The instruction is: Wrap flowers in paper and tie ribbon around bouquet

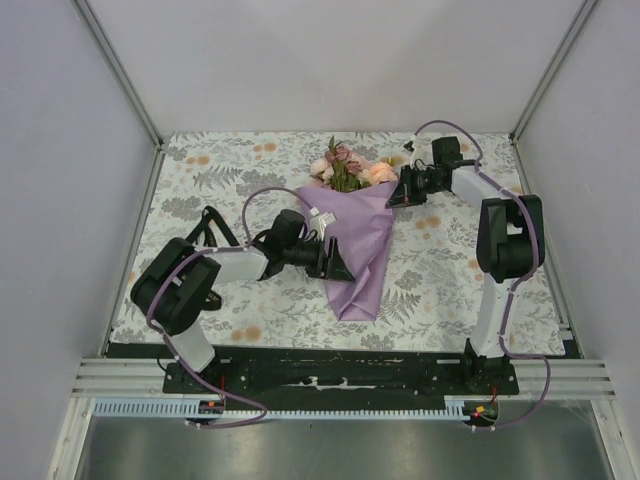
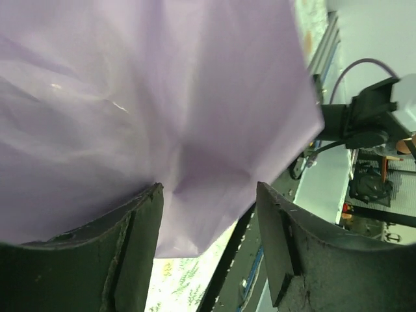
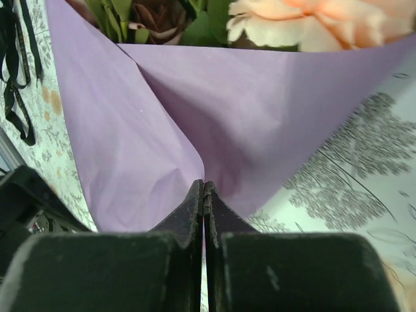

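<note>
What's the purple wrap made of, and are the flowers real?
The purple wrap looks like thin matte paper: it holds sharp folds and creases. The flowers may be fabric or plastic, judging by their even petals, but I can't be sure.

White links and black joints are seen on the left arm [image 1: 235,265] and right arm [image 1: 487,310]; purple cables [image 1: 447,122] are looped alongside.

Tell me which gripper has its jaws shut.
The right gripper: its jaws press flat together near the wide end of the paper cone. The left gripper has its jaws standing apart, lilac paper showing between them.
</note>
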Controlling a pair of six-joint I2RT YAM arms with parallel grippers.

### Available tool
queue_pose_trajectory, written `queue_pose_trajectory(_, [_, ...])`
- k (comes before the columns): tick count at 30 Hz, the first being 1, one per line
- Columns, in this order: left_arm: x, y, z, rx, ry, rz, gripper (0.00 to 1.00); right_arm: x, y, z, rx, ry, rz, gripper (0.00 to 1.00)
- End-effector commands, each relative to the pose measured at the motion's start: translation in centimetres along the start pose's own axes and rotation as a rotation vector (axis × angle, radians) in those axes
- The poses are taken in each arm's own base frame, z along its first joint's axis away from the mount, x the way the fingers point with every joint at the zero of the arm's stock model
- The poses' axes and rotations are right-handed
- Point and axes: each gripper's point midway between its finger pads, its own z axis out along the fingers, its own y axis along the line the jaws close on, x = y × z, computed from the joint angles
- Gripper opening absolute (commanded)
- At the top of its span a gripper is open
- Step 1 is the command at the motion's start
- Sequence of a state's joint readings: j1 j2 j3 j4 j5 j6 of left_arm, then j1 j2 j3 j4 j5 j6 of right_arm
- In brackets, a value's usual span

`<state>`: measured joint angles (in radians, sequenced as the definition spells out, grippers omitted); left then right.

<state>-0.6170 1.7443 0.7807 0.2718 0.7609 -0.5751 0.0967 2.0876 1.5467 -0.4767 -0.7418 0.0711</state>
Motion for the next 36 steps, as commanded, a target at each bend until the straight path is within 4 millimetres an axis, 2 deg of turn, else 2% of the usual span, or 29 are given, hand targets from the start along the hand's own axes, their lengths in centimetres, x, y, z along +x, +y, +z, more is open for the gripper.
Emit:
queue_pose_trajectory(1, [-2.2,-2.4,-1.3,0.046,-0.083,0.056,0.67,-1.0,-0.6,-3.1,0.076,-0.049,-0.034,0.0])
queue_pose_trajectory(4, [-1.8,-1.9,-0.8,0.042,-0.07,0.026,0.68,-0.6,-2.0,-3.1,0.116,-0.045,-0.006,0.0])
queue_pose_trajectory(9, [-1.0,-0.1,0.2,0.009,-0.036,-0.015,0.68,-1.5,-2.5,-3.3,0.133,-0.071,0.003,0.0])
queue_pose_trajectory(12, [-0.6,1.0,1.0,-0.004,-0.015,-0.035,0.66,-1.6,-3.5,-3.0,0.169,-0.07,0.002,0.0])
queue_pose_trajectory(18, [1.0,4.1,2.2,-0.073,0.032,-0.1,0.49,-1.7,-5.5,-1.8,0.214,-0.057,0.035,0.0])
queue_pose_trajectory(21, [1.4,5.0,2.8,-0.087,0.054,-0.13,0.41,-2.7,-6.0,-1.5,0.225,-0.074,0.039,0.0])
queue_pose_trajectory(25, [1.7,6.2,3.3,-0.129,0.08,-0.15,0.35,-4.6,-5.5,-1.8,0.225,-0.106,0.012,0.0])
queue_pose_trajectory(26, [1.9,6.5,3.3,-0.142,0.089,-0.16,0.34,-5.0,-5.1,-2.4,0.226,-0.105,-0.002,0.03])
queue_pose_trajectory(27, [2.2,6.9,3.2,-0.161,0.097,-0.17,0.32,-5.9,-4.3,-3.5,0.228,-0.115,-0.032,0.18])
queue_pose_trajectory(30, [2.6,7.7,3.0,-0.206,0.101,-0.164,0.28,-7.3,-1.4,-7.2,0.236,-0.169,-0.111,0.73])
queue_pose_trajectory(31, [2.6,7.9,2.9,-0.217,0.1,-0.16,0.28,-7.6,0.4,-8.4,0.214,-0.188,-0.136,0.84])
queue_pose_trajectory(33, [2.6,7.9,2.8,-0.222,0.101,-0.156,0.28,-7.4,4.0,-9.9,0.122,-0.21,-0.166,0.98])
queue_pose_trajectory(36, [2.4,7.9,2.9,-0.225,0.102,-0.152,0.29,-5.6,8.5,-10.0,0.009,-0.189,-0.145,0.97])
